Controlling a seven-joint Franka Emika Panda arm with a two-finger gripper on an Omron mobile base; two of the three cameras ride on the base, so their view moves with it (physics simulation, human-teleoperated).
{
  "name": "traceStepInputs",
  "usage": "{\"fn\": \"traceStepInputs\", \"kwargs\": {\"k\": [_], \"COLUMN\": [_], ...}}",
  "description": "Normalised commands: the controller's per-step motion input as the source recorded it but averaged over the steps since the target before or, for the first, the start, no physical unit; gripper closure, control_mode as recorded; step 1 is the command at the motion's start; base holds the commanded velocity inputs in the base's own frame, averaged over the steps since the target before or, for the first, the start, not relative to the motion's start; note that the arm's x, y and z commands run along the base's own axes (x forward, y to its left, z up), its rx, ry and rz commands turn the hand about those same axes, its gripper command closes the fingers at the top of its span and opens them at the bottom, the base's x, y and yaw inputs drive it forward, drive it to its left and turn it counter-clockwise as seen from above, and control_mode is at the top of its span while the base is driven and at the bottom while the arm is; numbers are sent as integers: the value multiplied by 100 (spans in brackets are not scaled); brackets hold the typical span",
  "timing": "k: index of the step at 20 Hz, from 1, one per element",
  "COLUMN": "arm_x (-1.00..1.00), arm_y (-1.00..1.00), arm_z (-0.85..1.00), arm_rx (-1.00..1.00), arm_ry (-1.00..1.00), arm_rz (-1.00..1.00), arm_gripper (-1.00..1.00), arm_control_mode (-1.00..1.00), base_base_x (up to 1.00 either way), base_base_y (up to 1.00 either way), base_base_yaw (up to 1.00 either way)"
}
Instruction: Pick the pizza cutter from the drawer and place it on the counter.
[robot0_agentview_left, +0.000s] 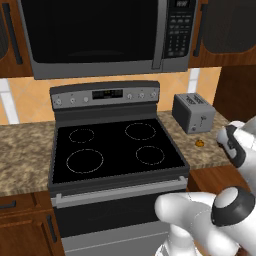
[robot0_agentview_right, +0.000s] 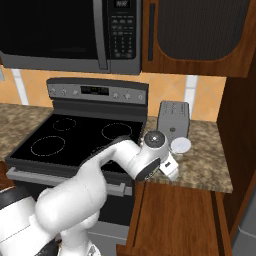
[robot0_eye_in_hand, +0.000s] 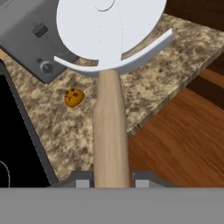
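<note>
we carry the pizza cutter (robot0_eye_in_hand: 109, 87), pale round blade on a light wooden handle, clenched in our gripper (robot0_eye_in_hand: 109, 181) jaws above the speckled brown granite counter (robot0_eye_in_hand: 162, 74), near the grey toaster (robot0_agentview_right: 173, 120); the open reddish-brown wooden drawer (robot0_agentview_right: 175, 220) lies below. pickup looks done; setting down remains.
</note>
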Motion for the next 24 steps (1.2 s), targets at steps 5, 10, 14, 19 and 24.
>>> {"fn": "traceStepInputs", "kwargs": {"k": [5,10,14,19,24], "arm_x": [75,43,2,35,46], "arm_y": [-3,-23,-60,-9,-9], "arm_z": [-27,-23,-18,-25,-63], "arm_rx": [1,4,12,3,2], "arm_ry": [4,3,0,0,0], "arm_rz": [0,0,0,0,0], "arm_gripper": [100,100,100,100,100], "arm_control_mode": [-100,-100,-100,-100,-100], "base_base_x": [0,0,0,0,0], "base_base_y": [0,0,0,0,0], "base_base_yaw": [0,0,0,0,0]}}
